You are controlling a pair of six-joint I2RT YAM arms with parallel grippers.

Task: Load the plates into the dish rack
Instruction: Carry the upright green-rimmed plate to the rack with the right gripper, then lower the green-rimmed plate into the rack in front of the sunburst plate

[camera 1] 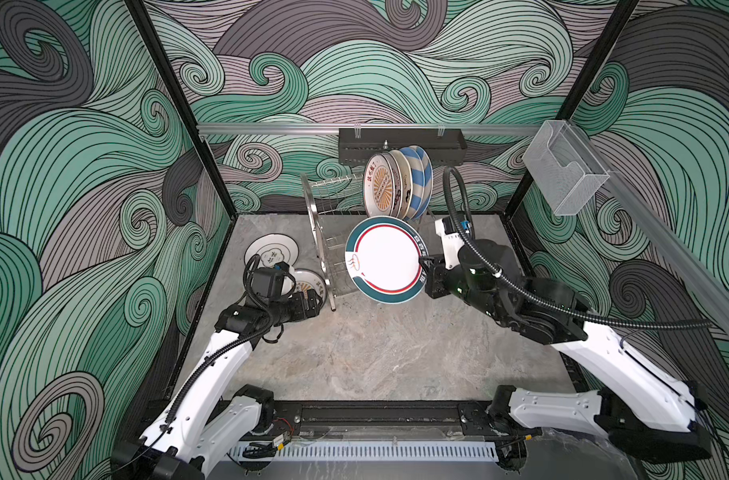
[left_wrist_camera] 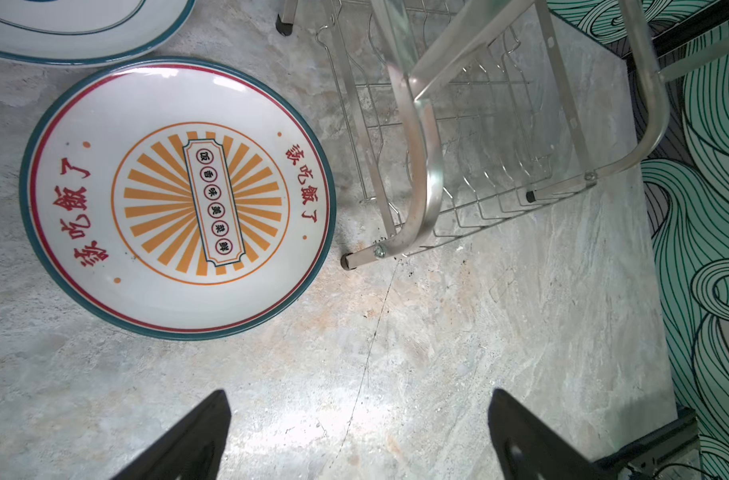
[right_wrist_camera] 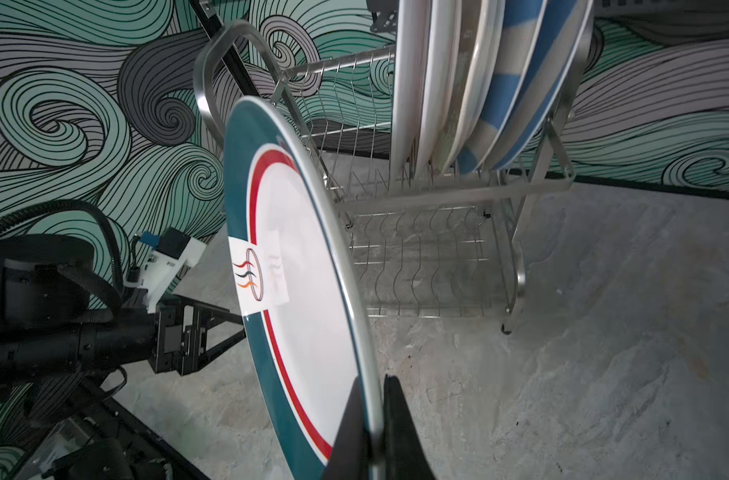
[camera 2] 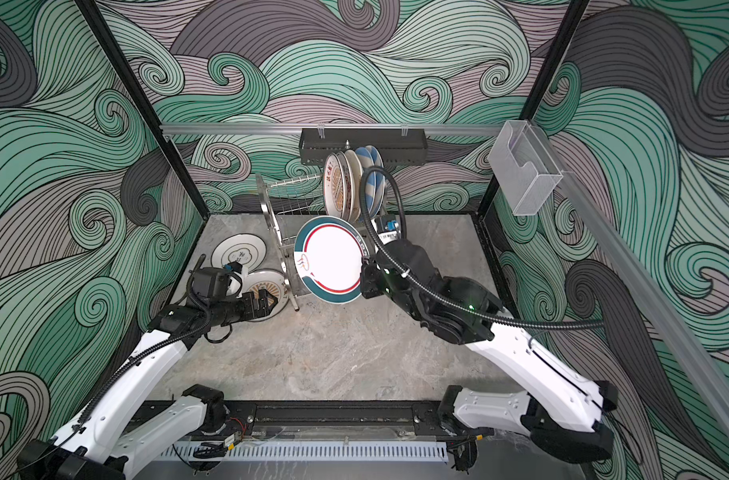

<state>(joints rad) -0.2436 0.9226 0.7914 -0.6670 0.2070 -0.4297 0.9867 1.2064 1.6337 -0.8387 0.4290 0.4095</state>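
My right gripper [camera 1: 423, 266] [camera 2: 364, 266] [right_wrist_camera: 373, 399] is shut on the edge of a teal-rimmed plate [camera 1: 383, 259] [camera 2: 331, 259] [right_wrist_camera: 296, 270]. It holds the plate on edge above the table, in front of the dish rack [camera 1: 310, 199] [camera 2: 267, 208] [right_wrist_camera: 450, 199]. Several plates [camera 1: 381, 187] [camera 2: 337, 187] [right_wrist_camera: 479, 83] stand in the rack's upper tier; the lower tier is bare. An orange-sunburst plate [left_wrist_camera: 177, 199] [camera 1: 312, 284] and a black-cloud plate [camera 1: 271, 249] [camera 2: 238, 249] lie flat left of the rack. My left gripper [left_wrist_camera: 358, 415] [camera 1: 317, 297] hovers open beside the sunburst plate.
A black perforated tray [camera 1: 400, 145] hangs on the back rail behind the rack. A grey-white mesh basket [camera 1: 562, 166] is fixed to the right wall rail. The marble tabletop [camera 1: 375, 353] stretches in front of the rack. A rack foot [left_wrist_camera: 348, 262] stands close to the sunburst plate.
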